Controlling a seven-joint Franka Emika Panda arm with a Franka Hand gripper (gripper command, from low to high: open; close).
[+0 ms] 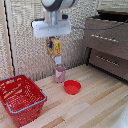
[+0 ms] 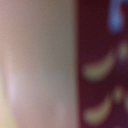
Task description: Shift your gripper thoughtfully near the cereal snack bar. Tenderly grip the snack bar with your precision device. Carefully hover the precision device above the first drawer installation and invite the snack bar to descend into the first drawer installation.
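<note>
the cereal snack bar [image 1: 53, 46] is off the tabletop [image 1: 95, 107] and hangs upright in the air, clamped between the fingers of the end effector [image 1: 53, 39], so the approach and the grasp look done; what is left, as far as one can judge, is the carry across to the first drawer installation [image 1: 106, 37] and the release into it. that taller dark drawer sits toward the exterior view's right, well apart from the bar, with its top edge seemingly pulled out a little, though how wide the opening is cannot be told from here. a shorter drawer [image 1: 109, 62] lies below it. directly under the held bar stands a pink cup [image 1: 60, 73], and a red bowl [image 1: 72, 87] rests just beside the cup; a red shopping basket [image 1: 21, 98] sits well apart toward the exterior view's left. the air between the bar and the drawer looks open, so a sideways move at this height should clear the cup and bowl; the drawer's front lip is the edge to mind. the wrist view is only a close blur of pale pink and dark red, and shows nothing usable.
</note>
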